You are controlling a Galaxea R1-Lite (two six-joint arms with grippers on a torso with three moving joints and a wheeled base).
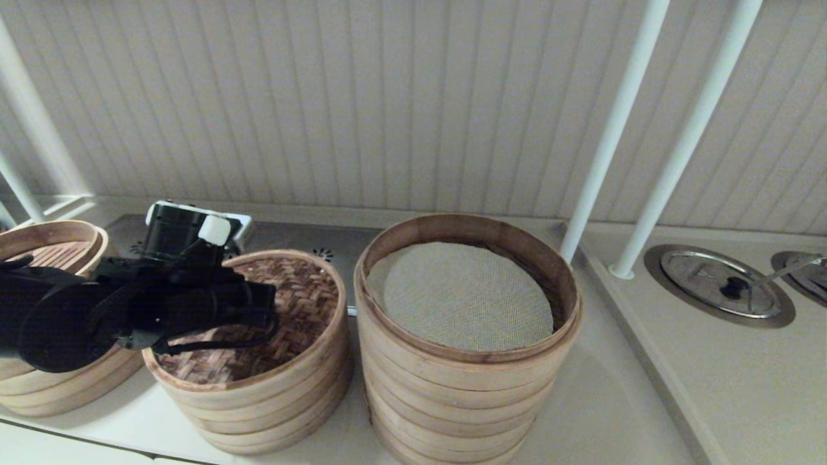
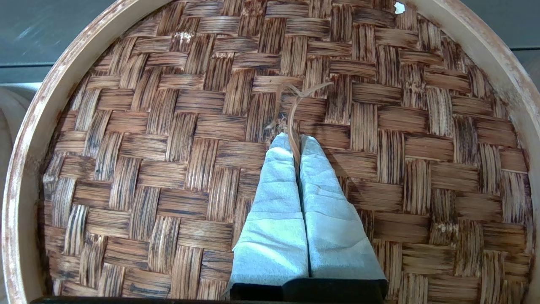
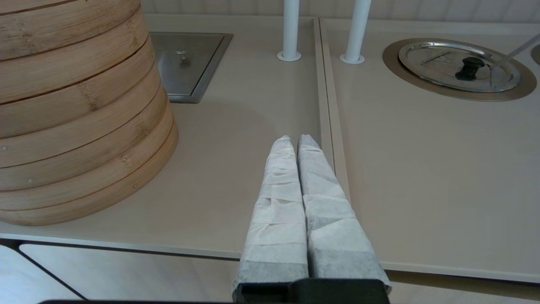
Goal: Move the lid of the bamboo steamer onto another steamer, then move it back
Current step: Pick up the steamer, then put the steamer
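Note:
The bamboo steamer lid point(image 1: 303, 290), dark woven top inside a pale rim, lies on the shorter middle stack. My left arm reaches over it from the left. My left gripper point(image 2: 295, 139) is shut on the thin bamboo loop at the middle of the lid's woven top point(image 2: 168, 169). The loop strip runs up between the wrapped fingertips. To the lid's right stands another steamer point(image 1: 465, 381), the tall stack of pale rings, open on top with a beige mesh liner point(image 1: 462, 294). My right gripper point(image 3: 295, 141) is shut on nothing, low over the counter beside that tall stack point(image 3: 80, 114).
A stack with a slatted top point(image 1: 52, 252) stands at the far left, partly behind my left arm. Two white poles point(image 1: 614, 129) rise at the right. A round metal lid with a black knob point(image 1: 717, 284) sits in the counter. The counter's front edge point(image 3: 126, 247) is close.

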